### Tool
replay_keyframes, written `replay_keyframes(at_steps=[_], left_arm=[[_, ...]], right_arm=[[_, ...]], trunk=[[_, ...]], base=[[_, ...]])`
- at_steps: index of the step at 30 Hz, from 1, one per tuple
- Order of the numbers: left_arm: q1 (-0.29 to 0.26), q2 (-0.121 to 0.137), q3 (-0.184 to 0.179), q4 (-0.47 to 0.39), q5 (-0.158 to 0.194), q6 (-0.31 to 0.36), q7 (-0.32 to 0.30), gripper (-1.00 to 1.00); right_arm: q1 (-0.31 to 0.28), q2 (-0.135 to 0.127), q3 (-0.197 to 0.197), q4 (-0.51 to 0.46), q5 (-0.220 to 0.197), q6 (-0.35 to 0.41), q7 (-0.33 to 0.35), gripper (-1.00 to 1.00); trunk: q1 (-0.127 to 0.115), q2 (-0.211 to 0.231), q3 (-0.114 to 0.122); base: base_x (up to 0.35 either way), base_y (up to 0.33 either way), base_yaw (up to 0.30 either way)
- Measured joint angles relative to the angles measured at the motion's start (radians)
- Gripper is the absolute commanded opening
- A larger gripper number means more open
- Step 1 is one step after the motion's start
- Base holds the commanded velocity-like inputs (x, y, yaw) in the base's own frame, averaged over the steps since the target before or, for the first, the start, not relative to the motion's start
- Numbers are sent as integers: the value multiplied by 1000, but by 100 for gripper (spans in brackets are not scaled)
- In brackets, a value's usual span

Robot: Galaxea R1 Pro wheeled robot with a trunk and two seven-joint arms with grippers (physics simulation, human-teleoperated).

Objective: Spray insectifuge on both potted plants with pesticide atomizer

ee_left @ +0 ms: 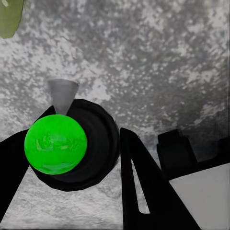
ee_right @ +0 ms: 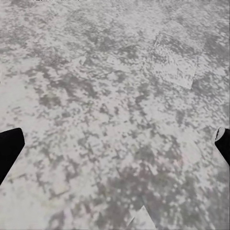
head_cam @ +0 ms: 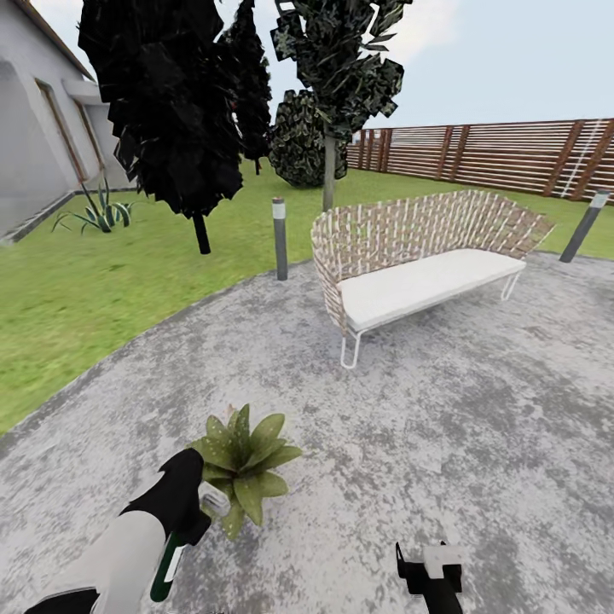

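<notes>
Clamping the pesticide atomizer (ee_left: 56,143), the left end effector (head_cam: 203,503) is near the potted plant (head_cam: 243,460).

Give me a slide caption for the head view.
Left gripper holds the pesticide atomizer beside a potted plant on grey paving.

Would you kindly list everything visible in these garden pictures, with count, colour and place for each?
Small green-leaved potted plant: one, green, on the paving beside the left pincer.
Slim green-bodied pesticide atomizer with pale head: one, held in the left pincer, head next to the plant's leaves.
Woven wicker bench with white cushion: one, beige, on the paving ahead.
Grey bollard lights: two, at the paving's edge.
Brown slatted wood fence: one, far right.
Dark-leaved trees: several, on the lawn.
Striped spiky agave: one, by the grey house wall.
Grey speckled paving: one, underfoot.
Left pincer: black, shut on the atomizer.
Right pincer: black, open, above the paving.
</notes>
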Motion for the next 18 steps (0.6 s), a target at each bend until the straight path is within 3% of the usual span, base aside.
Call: replay_keyframes(at_steps=[8,12,18], left_arm=[[0,0,0,1,-6,1,6,-100],[0,7,2,3,-11,1,6,-100],[0,14,5,5,-12,0,6,-100]], right_arm=[[0,0,0,0,0,0,0,100],[0,0,0,0,0,0,1,100],[0,0,0,0,0,0,1,100]], trunk=[[0,0,0],[0,0,0],[0,0,0]], base=[[0,-261,278],[0,-118,275],[0,-9,54]])
